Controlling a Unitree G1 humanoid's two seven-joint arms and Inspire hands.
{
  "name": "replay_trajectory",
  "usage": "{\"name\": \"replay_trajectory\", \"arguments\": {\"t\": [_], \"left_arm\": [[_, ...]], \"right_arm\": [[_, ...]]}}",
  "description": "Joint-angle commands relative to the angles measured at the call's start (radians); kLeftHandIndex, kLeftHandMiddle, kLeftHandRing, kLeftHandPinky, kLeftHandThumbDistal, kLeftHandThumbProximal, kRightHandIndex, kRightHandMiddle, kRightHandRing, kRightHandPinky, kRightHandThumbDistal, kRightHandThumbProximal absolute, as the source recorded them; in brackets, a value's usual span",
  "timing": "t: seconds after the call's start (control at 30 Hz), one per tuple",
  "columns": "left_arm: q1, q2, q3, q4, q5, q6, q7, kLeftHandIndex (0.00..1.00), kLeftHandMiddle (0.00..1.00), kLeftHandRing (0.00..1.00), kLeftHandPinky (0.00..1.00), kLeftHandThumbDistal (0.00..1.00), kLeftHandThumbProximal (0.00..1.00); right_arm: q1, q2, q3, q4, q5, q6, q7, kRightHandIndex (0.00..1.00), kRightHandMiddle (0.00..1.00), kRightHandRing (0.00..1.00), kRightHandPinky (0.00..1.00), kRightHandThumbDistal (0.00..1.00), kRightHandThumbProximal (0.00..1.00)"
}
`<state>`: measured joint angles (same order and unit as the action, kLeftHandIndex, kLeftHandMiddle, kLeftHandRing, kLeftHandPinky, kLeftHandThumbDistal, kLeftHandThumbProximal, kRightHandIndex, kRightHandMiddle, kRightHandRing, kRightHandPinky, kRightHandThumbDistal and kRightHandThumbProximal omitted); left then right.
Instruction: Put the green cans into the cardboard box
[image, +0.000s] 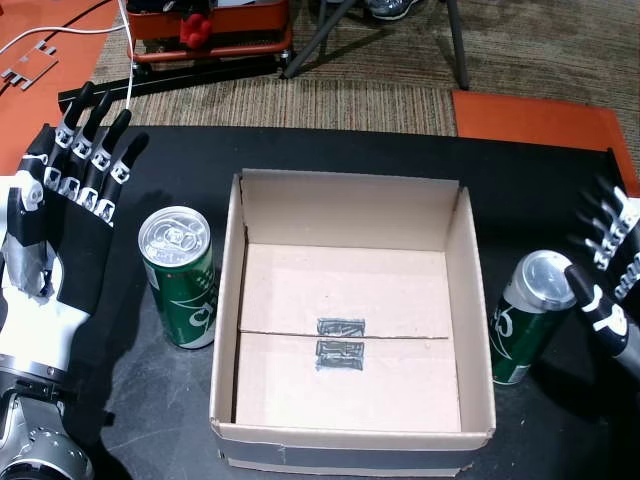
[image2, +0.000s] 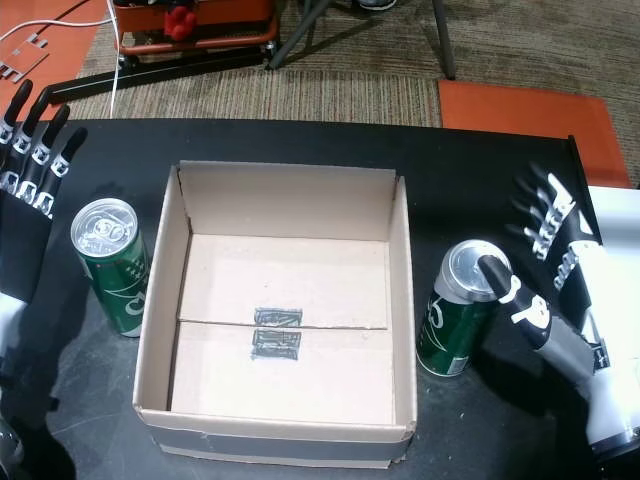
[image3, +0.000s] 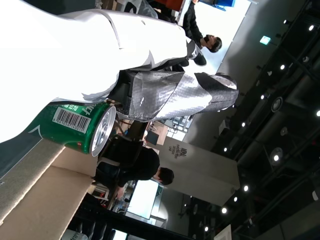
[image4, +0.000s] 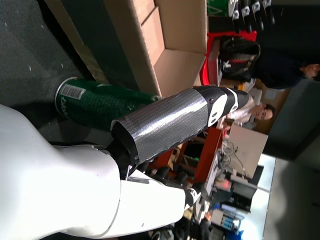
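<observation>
left can (image: 181, 277): green, white script unreadable, upright left of cardboard box (image: 352, 322)
right can (image2: 460, 310): upright, beside box
left hand (image: 62, 210): fingers wide
right hand (image2: 558, 270): open, thumb above rim

Two green cans (image: 180, 275) (image: 527, 315), one cardboard box (image: 350, 205), two robot hands (image: 65, 200) (image: 610, 275), one black table (image: 160, 400)

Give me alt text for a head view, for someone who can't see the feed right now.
An open, empty cardboard box sits mid-table with one upright green can left of it and another green can right, both still outside. The left hand is open beside its can; the right hand has its thumb above the right can's top, fingers spread.
</observation>
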<state>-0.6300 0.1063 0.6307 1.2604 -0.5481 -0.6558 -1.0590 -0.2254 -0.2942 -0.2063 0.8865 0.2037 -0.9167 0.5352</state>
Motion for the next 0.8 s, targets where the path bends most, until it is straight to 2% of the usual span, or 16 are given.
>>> {"name": "replay_trajectory", "arguments": {"t": [0.0,0.53,0.77], "left_arm": [[0.0,0.009,0.002,-0.001,-0.002,-0.012,-0.013,0.97,1.0,1.0,1.0,0.46,1.0],[0.0,0.014,0.002,0.001,0.0,-0.015,-0.003,0.98,1.0,1.0,1.0,0.48,1.0],[0.003,0.013,-0.003,-0.001,0.008,-0.027,0.012,0.98,1.0,1.0,1.0,0.53,1.0]], "right_arm": [[-0.001,-0.012,0.004,0.015,-0.002,0.002,0.01,0.87,0.93,0.95,1.0,1.0,0.6],[-0.059,-0.008,0.014,0.166,-0.015,0.01,0.059,0.88,0.93,0.95,1.0,1.0,0.63],[-0.091,-0.019,0.004,0.237,-0.026,0.01,0.066,0.89,0.94,0.95,1.0,1.0,0.64]]}}
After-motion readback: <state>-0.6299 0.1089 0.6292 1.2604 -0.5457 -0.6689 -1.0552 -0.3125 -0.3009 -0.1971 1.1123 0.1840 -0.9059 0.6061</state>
